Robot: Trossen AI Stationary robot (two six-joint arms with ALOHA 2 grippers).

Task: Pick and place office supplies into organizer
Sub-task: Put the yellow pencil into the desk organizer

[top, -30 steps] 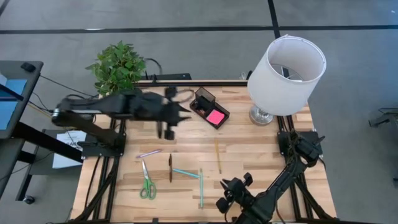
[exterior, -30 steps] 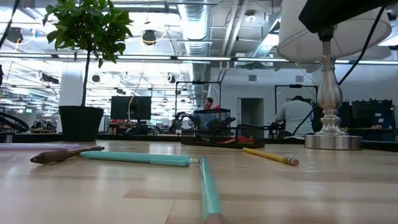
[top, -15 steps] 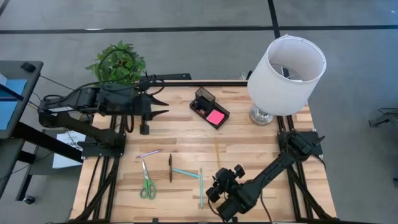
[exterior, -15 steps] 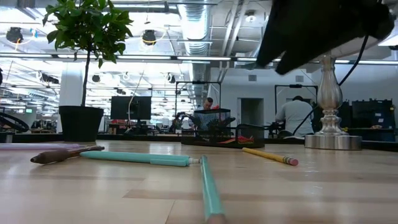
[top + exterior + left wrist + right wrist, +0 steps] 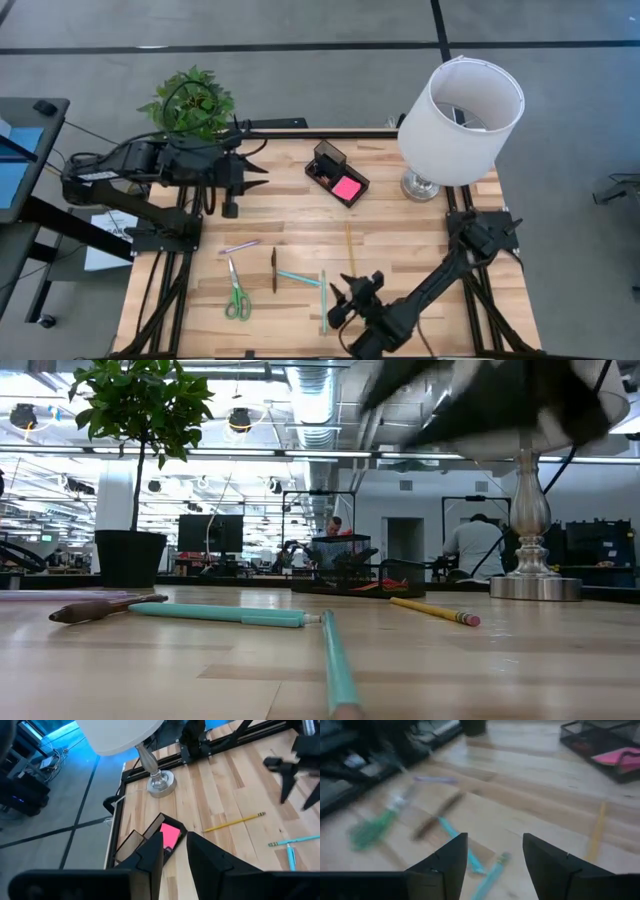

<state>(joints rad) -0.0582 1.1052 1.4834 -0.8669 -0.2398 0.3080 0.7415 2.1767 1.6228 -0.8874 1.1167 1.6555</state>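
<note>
1. Two teal pens (image 5: 300,279) lie near the table's front edge beside a dark pen (image 5: 274,270), well apart from the black organizer (image 5: 336,174) at the back
2. Right gripper (image 5: 341,300) hangs just beside them, fingers spread and empty; I'd square it over one pen alone before closing
3. Left gripper (image 5: 252,170) waits near the organizer, fingers narrowly parted, nothing held
</note>
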